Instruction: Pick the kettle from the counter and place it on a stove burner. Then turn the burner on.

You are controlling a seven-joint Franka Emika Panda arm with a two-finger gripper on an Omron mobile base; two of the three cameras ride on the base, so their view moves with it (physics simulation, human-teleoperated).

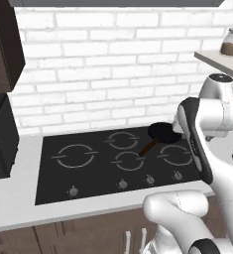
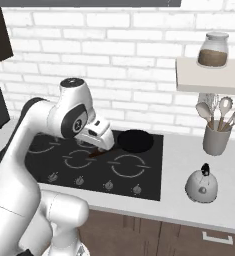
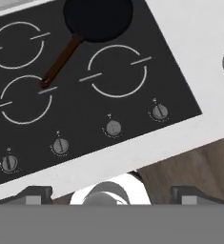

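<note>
Your gripper (image 3: 111, 193) hangs over the stove (image 3: 85, 124) front edge, fingers spread with nothing between, kettle (image 2: 201, 185) upright on the counter (image 2: 189, 155) well off to its right, knob up, spout direction unclear

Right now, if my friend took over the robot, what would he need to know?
Gripper: open, holding nothing, up above the stove's front edge.
Kettle: on the counter, right of the stove, beside the utensil holder.
Frying pan: on the back right of the cooktop.
Big burner: far left, bare.
Done: nothing yet.
Left: grab kettle, set it on a burner, turn its knob.
</note>
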